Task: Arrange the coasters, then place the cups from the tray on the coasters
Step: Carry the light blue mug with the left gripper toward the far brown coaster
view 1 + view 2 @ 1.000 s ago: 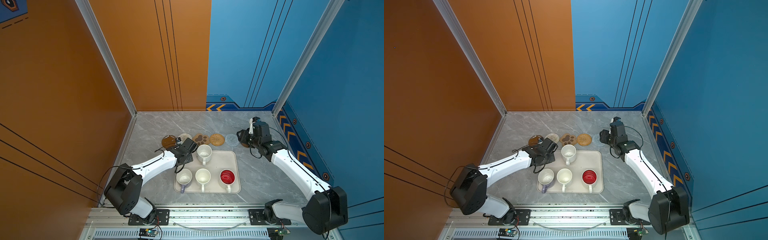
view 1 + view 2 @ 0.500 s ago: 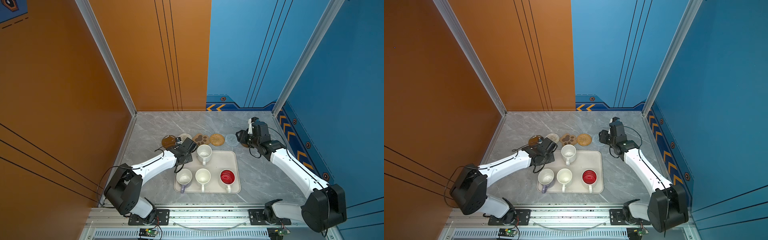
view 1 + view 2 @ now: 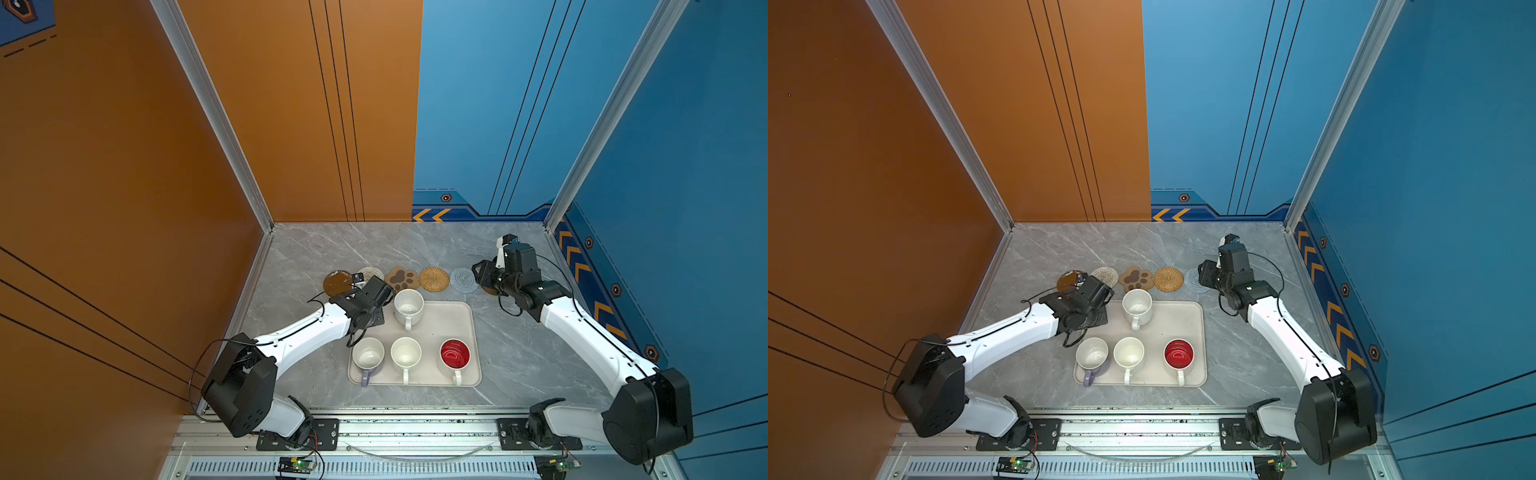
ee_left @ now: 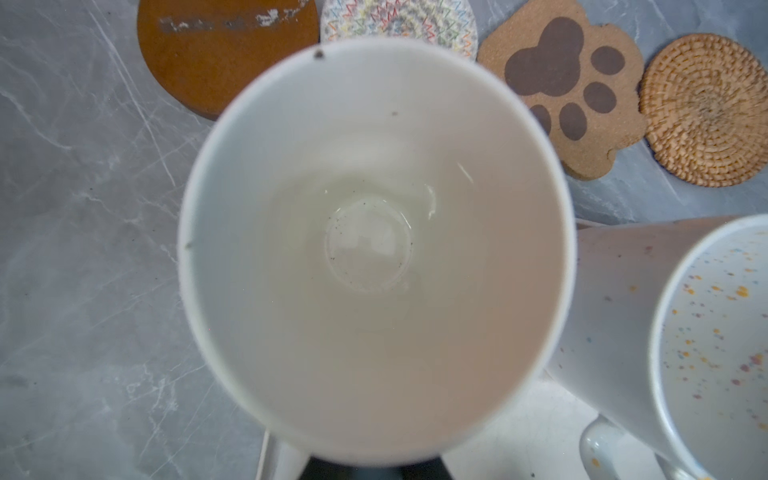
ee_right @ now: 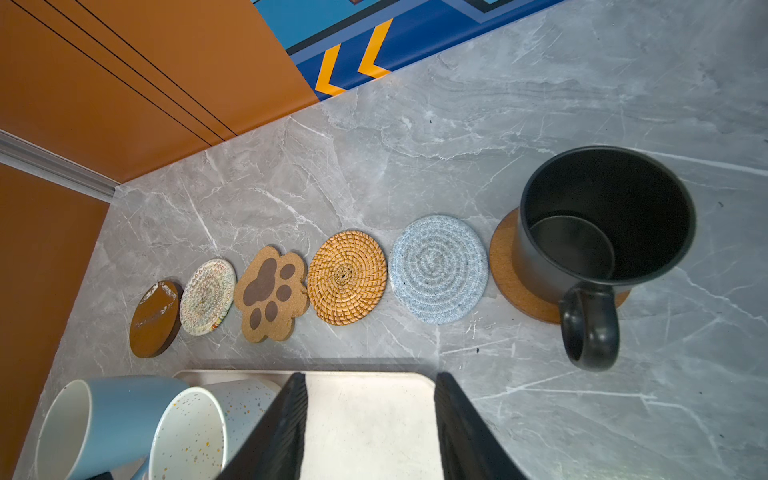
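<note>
My left gripper point(image 3: 374, 293) has the work in hand. It carries the light blue mug point(image 4: 374, 249), mouth up and filling the left wrist view. The fingers are all but hidden under the rim, so I judge rather than see that they are pinched on the handle side. The mug hangs over the far left corner of the tray point(image 3: 451, 322), just beside the speckled white mug point(image 3: 409, 306).

The coming move turns on where the free coasters lie from that mug. The row runs left to right across the table, just beyond the tray's far edge.
- **Straight ahead**, away from the robot's base, is the white woven coaster point(image 4: 399, 25).
- **Ahead and to the left**, at the row's left end, is the brown disc point(image 4: 226, 54).
- **Ahead and to the right** is the paw-shaped coaster point(image 4: 561, 91).

All three are near, and the left arm is far nearer them than the right. I would take the mug forward and a little left to the brown disc, then lower it upright.

The right gripper point(image 5: 370, 415) is spread with nothing between its fingers, near the tray's far right corner. Just beside it, the black mug point(image 5: 602, 220) stands on the cork disc point(image 5: 511, 270) at the row's right end.
</note>
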You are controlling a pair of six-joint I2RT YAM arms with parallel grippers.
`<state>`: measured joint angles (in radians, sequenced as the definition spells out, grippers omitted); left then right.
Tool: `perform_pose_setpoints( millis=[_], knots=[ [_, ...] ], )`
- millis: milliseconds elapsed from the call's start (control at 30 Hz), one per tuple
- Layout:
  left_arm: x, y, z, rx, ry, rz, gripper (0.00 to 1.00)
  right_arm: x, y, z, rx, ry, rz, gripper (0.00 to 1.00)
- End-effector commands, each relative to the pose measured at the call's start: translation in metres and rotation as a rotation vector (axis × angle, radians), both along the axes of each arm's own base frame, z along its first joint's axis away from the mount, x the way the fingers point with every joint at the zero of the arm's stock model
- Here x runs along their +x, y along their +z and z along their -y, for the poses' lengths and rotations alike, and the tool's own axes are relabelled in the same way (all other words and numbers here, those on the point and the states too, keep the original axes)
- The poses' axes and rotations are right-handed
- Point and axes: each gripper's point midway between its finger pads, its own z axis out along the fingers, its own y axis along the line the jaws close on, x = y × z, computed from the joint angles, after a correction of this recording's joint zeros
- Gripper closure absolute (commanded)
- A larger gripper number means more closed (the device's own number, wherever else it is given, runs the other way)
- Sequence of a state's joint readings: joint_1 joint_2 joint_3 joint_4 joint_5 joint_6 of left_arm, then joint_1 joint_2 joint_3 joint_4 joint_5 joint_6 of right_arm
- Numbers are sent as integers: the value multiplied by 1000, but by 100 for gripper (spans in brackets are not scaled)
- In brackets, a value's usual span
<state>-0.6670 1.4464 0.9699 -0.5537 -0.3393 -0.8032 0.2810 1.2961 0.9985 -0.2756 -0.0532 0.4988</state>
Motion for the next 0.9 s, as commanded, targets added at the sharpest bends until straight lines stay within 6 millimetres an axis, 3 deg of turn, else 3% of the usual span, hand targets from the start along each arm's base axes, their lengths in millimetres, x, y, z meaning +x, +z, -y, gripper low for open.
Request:
perform_pose_setpoints(
  millis=[0, 400, 533, 867],
  knots=[
    [12, 33, -1, 15, -3, 112, 100, 2, -2, -2, 14, 3, -2, 52],
    [28, 49, -29, 59, 42, 158, 100, 3, -5, -2, 12, 2, -9, 53],
    [44, 64, -42, 59, 69, 186, 100, 4, -7, -3, 14, 4, -11, 53],
    [83, 61, -72, 45, 119, 204, 100, 5, -5, -6, 14, 5, -11, 54]
  ],
)
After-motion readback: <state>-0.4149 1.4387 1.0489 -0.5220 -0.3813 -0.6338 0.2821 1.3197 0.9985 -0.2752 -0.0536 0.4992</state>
